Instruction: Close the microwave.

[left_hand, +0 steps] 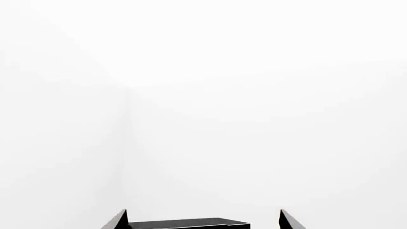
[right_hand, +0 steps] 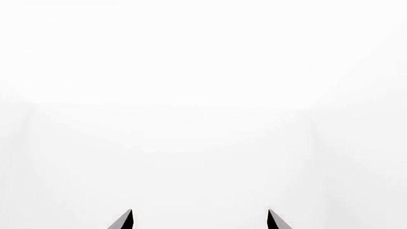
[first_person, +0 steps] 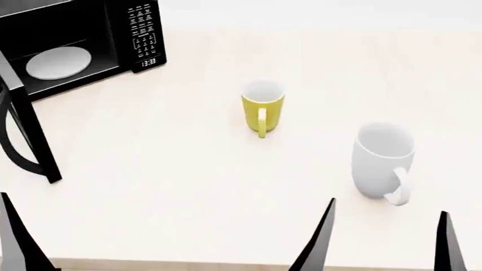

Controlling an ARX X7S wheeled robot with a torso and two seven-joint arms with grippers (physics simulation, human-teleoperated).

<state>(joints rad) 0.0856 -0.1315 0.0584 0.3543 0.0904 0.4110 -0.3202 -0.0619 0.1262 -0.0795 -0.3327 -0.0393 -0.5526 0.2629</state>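
The black microwave (first_person: 113, 34) stands at the table's far left with its keypad (first_person: 139, 25) and clock (first_person: 148, 61) facing me. Its windowed door (first_person: 30, 130) is swung wide open toward me, with the curved handle (first_person: 9, 144) on its outer side. The white turntable plate (first_person: 58, 62) shows inside. My left gripper (left_hand: 203, 211) is open and empty; one of its fingers (first_person: 19, 243) shows at the near left, in front of the door. A black slab (left_hand: 188, 223) sits low between its fingers. My right gripper (first_person: 388, 208) is open and empty at the near right and also shows in the right wrist view (right_hand: 199, 211).
A yellow mug (first_person: 263, 106) stands mid-table. A white mug (first_person: 383, 161) stands right of it, just beyond my right gripper. The light table (first_person: 173, 197) has its front edge near the view's bottom. Both wrist views show mostly white walls.
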